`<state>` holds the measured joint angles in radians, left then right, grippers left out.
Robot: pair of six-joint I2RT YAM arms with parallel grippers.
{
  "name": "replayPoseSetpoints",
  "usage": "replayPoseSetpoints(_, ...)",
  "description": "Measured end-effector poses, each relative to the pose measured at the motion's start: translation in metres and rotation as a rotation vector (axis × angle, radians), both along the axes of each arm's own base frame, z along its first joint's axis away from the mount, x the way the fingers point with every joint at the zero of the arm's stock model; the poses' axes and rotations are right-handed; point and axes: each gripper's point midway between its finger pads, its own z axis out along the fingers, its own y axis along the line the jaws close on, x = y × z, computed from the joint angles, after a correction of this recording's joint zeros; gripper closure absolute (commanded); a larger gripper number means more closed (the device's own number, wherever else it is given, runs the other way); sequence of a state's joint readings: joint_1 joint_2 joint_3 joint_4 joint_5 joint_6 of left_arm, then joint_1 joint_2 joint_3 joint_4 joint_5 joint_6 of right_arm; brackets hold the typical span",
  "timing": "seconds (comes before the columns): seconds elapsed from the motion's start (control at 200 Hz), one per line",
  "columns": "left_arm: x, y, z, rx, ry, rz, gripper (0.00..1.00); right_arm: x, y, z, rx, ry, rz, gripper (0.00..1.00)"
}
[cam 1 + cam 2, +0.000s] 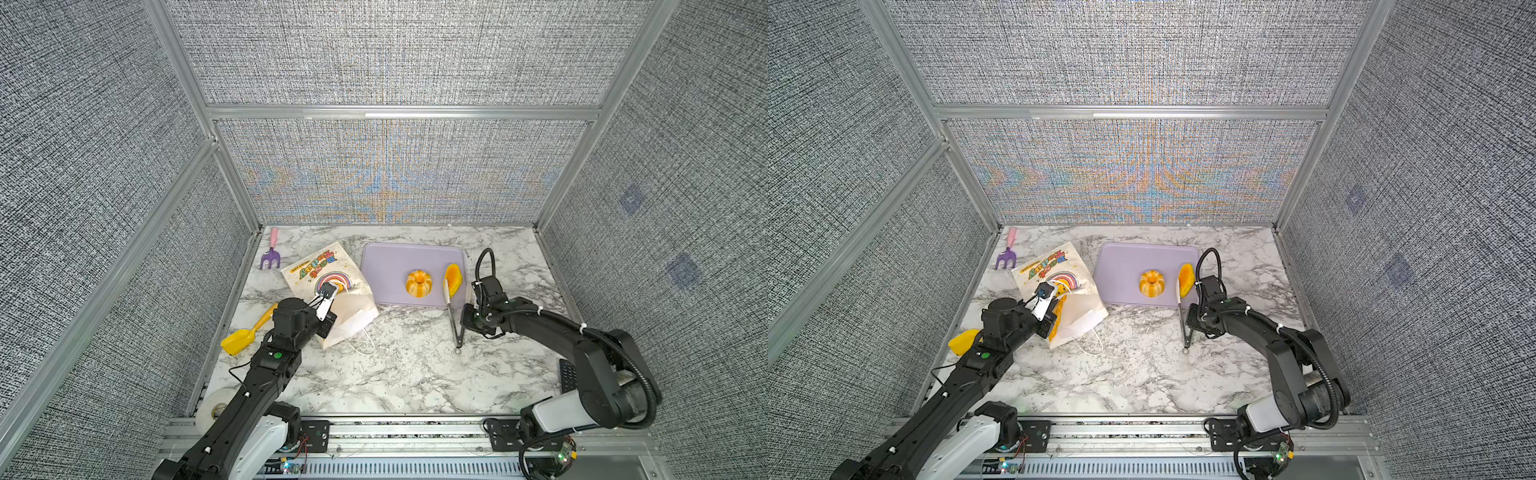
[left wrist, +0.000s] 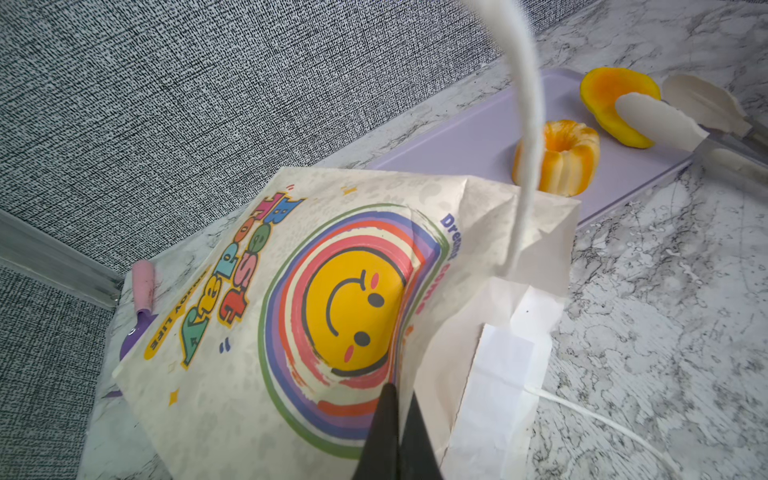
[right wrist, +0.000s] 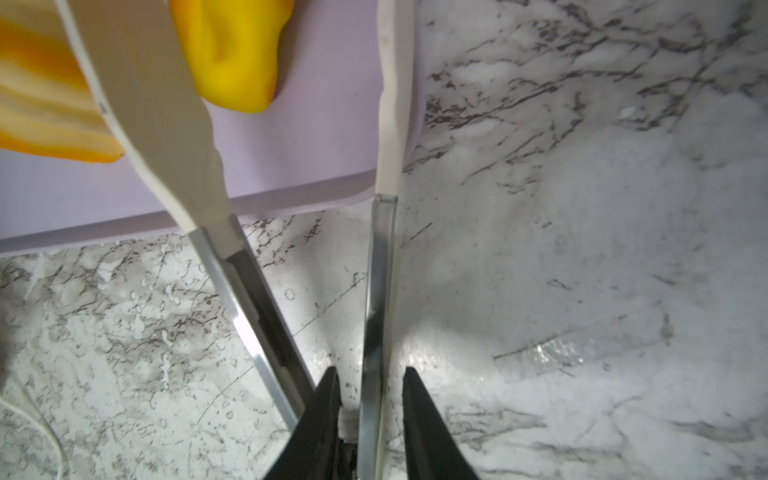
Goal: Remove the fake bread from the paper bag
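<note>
Tongs [image 1: 453, 320] are lying right of centre in a top view with arms spread wide, gripping nothing, the right gripper [image 3: 371, 372] straddling one arm without squeezing. The paper bag [image 1: 316, 270], light and crumply, is lying left of centre, long axis running upper left to its lower-right mouth, which the left gripper [image 2: 399, 399] is pinching. Orange bread [image 1: 1060, 311] is peeking out there, likely light and slippery, best gripped across its middle.

Bright, even light, soft shadows; moiré rainbow on the back wall [image 1: 386, 183]; glare on tabletop [image 3: 552, 353]; near tongs [image 3: 166, 124] blurred
</note>
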<state>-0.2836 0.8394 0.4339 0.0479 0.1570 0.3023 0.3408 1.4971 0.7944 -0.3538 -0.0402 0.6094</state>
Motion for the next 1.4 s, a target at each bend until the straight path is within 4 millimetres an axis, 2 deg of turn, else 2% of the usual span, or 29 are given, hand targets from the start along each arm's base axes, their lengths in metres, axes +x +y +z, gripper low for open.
replayPoseSetpoints(0.22,0.0,0.0,0.001,-0.001,-0.004,0.0,1.0,0.011,0.003,-0.01,-0.016,0.023,0.015,0.72)
replayPoseSetpoints(0.4,-0.001,0.0,0.001,0.0,-0.001,0.0,1.0,0.011,0.004,-0.006,-0.02,0.019,0.034,0.98)
replayPoseSetpoints(0.54,-0.002,0.001,-0.001,0.003,0.005,0.0,1.0,0.004,0.003,0.011,-0.004,-0.01,0.037,1.0)
replayPoseSetpoints(0.705,-0.003,0.001,-0.001,0.007,0.008,-0.001,1.0,-0.006,-0.006,0.04,0.009,-0.066,0.034,1.0)
replayPoseSetpoints(0.84,-0.003,0.001,-0.001,0.01,0.006,-0.003,1.0,-0.006,-0.028,0.056,0.003,-0.096,-0.009,1.0)
replayPoseSetpoints(0.95,-0.003,0.001,-0.001,0.011,0.005,0.0,1.0,0.006,-0.061,0.059,-0.024,-0.092,-0.076,1.0)
replayPoseSetpoints(1.126,-0.003,0.001,-0.001,0.011,0.005,-0.001,1.0,0.039,-0.12,0.046,-0.117,-0.038,-0.169,1.0)
replayPoseSetpoints(1.261,-0.003,0.001,-0.002,0.011,0.007,0.0,1.0,0.062,-0.135,0.033,-0.148,-0.001,-0.15,1.0)
replayPoseSetpoints(1.316,-0.003,0.001,-0.003,0.011,0.01,-0.001,1.0,0.071,-0.138,0.028,-0.158,0.01,-0.136,0.92)
replayPoseSetpoints(1.401,-0.003,0.0,-0.004,0.01,0.016,-0.002,1.0,0.08,-0.139,0.022,-0.165,0.023,-0.12,0.68)
